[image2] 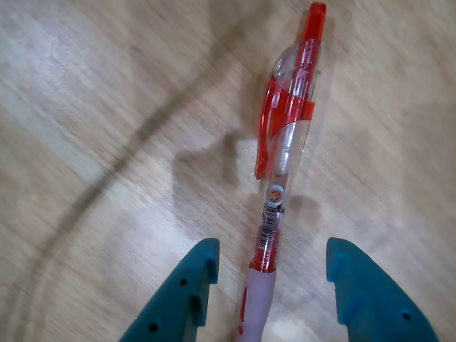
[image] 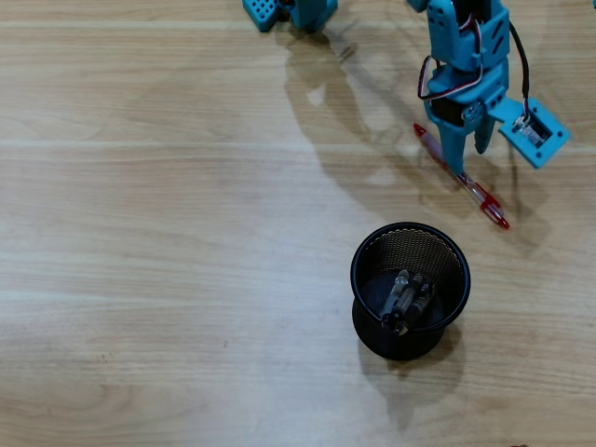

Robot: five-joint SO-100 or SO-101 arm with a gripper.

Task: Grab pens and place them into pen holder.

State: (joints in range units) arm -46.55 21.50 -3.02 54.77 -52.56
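Note:
A red and clear pen (image: 463, 178) lies flat on the wooden table, slanting down to the right in the overhead view. In the wrist view the pen (image2: 285, 149) runs up from between my jaws, with its pale grip at the bottom. My teal gripper (image: 467, 149) is open and straddles the pen; its fingertips (image2: 205, 256) stand on either side without touching it. The gripper's midpoint (image2: 272, 258) lies near the pen's grip. The black mesh pen holder (image: 410, 289) stands upright below the pen and holds at least one pen (image: 405, 300) inside.
A second teal part (image: 289, 11) shows at the top edge of the overhead view, with a small thin object (image: 346, 53) lying near it. The wooden table (image: 168, 233) extends to the left.

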